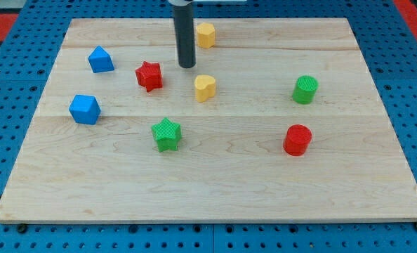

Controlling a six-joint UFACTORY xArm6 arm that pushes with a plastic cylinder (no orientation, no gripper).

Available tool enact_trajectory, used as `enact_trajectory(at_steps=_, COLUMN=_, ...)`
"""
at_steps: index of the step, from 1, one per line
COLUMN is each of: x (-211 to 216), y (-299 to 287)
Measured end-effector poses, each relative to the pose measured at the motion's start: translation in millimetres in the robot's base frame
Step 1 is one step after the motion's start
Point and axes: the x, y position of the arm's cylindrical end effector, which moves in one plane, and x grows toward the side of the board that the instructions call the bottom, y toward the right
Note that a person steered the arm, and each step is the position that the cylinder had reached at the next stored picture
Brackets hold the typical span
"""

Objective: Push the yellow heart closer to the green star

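Note:
The yellow heart (205, 87) lies near the board's middle, slightly toward the view's top. The green star (167, 133) lies below and to the left of it, about a block's width apart. My tip (187, 66) is the lower end of the dark rod. It stands just above and to the left of the yellow heart, between it and the red star (149, 76), touching neither.
A yellow hexagon-like block (206, 34) sits at the top, right of the rod. Two blue blocks (100, 60) (85, 109) lie at the left. A green cylinder (305, 89) and a red cylinder (298, 139) lie at the right. The wooden board (215, 190) rests on a blue pegboard.

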Motion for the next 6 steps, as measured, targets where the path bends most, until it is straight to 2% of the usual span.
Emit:
enact_trajectory(at_steps=1, x=47, y=36)
enact_trajectory(at_steps=2, x=68, y=33)
enact_trajectory(at_steps=4, x=99, y=17)
enact_trajectory(at_steps=6, x=108, y=7)
